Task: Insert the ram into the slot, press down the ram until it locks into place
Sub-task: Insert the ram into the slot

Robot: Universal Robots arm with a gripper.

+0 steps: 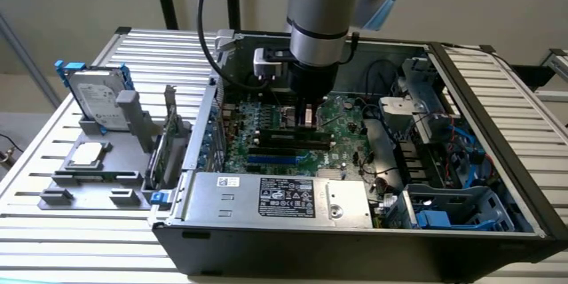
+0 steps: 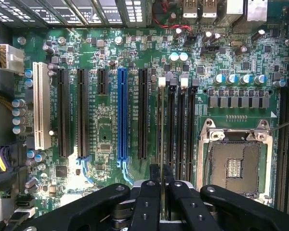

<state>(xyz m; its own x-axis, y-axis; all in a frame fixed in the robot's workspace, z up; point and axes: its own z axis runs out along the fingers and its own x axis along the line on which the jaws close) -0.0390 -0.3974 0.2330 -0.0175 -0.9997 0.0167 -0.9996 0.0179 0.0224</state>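
My gripper [image 2: 161, 185] is down inside the open computer case, just above the motherboard [image 2: 106, 137], and in the exterior view the gripper [image 1: 308, 116] hangs over the board's middle. Its black fingers [image 2: 147, 202] are shut on the ram [image 2: 162, 134], which I see edge-on as a thin line running away from the fingertips. The ram lines up with the slot [image 2: 164, 115], the one of the parallel black sockets [image 2: 183, 130] that lies nearest the blue socket and has a white end clip [image 2: 162, 81]. Whether the ram is seated I cannot tell.
The empty CPU socket [image 2: 236, 159] lies beside the black sockets, and a long blue socket [image 2: 122, 113] lies on their other side. The power supply [image 1: 284, 197], cables [image 1: 417, 138] and case walls [image 1: 493, 98] hem the board in. A hard drive [image 1: 93, 98] stands on a grey fixture outside.
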